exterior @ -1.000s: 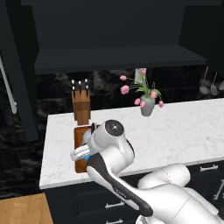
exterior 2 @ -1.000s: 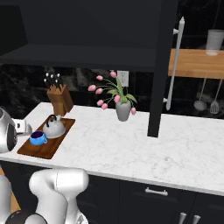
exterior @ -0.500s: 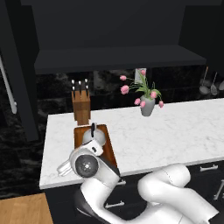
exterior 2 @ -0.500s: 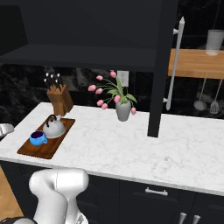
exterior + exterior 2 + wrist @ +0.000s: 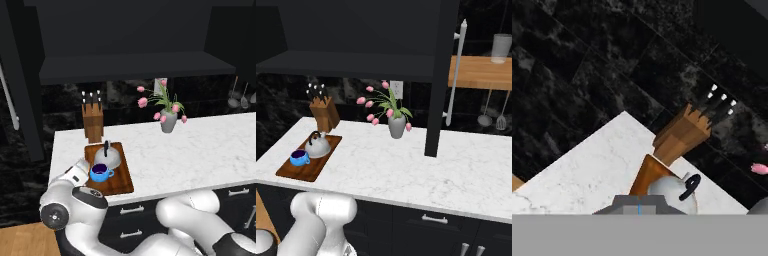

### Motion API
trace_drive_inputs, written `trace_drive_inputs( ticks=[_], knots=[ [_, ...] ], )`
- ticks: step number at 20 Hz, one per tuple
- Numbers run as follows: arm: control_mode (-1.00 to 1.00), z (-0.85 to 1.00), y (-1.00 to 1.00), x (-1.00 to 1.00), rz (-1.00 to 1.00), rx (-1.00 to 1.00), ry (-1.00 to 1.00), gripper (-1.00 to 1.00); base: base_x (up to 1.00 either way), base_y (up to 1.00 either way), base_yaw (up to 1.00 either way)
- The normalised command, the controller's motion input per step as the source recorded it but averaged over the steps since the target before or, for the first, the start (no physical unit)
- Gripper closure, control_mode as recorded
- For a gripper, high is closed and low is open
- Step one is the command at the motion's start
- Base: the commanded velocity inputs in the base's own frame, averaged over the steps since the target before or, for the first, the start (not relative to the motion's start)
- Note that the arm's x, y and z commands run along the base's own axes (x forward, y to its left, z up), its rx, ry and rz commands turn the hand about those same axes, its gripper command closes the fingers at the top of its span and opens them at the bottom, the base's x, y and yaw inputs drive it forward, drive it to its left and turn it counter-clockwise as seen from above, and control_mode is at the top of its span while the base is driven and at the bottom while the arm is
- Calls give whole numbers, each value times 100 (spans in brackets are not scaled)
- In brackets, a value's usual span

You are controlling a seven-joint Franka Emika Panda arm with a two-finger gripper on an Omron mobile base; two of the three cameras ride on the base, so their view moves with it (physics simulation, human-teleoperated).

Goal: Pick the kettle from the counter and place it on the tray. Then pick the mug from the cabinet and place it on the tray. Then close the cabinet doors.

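The brown wooden tray (image 5: 120, 181) (image 5: 291, 171) lies at the left end of the white marble counter (image 5: 200, 145) (image 5: 406, 170). On it stand the pale grey kettle (image 5: 107, 158) (image 5: 318, 146) (image 5: 668, 191) and, in front of it, the blue mug (image 5: 100, 173) (image 5: 299, 158). My arm is folded low at the counter's left front corner. My gripper (image 5: 639, 203) is shut with nothing in it and looks up over the counter edge. Above, the black cabinet (image 5: 135, 67) has its doors swung out: one (image 5: 17, 85) at left, one (image 5: 438, 75) edge-on.
A wooden knife block (image 5: 93, 122) (image 5: 324, 114) (image 5: 682, 134) stands behind the tray. A grey vase of pink tulips (image 5: 168, 120) (image 5: 396, 126) sits mid-counter. Dark drawers with silver handles (image 5: 433, 218) run below. A wooden wall shelf (image 5: 481, 72) and hanging utensils (image 5: 491, 115) are at right.
My arm has swung down and to the left, off the tray to below the counter's front edge. The jaws have come fully together. Kettle and mug have stayed on the tray.
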Motion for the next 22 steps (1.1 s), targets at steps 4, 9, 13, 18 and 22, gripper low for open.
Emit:
trace_drive_inputs(
  ticks=[4,9,13,18,22],
  knots=[
    [-100,0,76,0,-5,-23,-24,100,0,0,0],
    [-100,18,78,0,-3,-22,-28,100,0,0,0],
    [-100,54,53,0,-2,-9,-27,100,0,0,0],
    [-100,17,10,0,0,-3,-14,100,0,0,0],
    [-100,1,0,0,0,0,0,100,0,0,0]
  ],
)
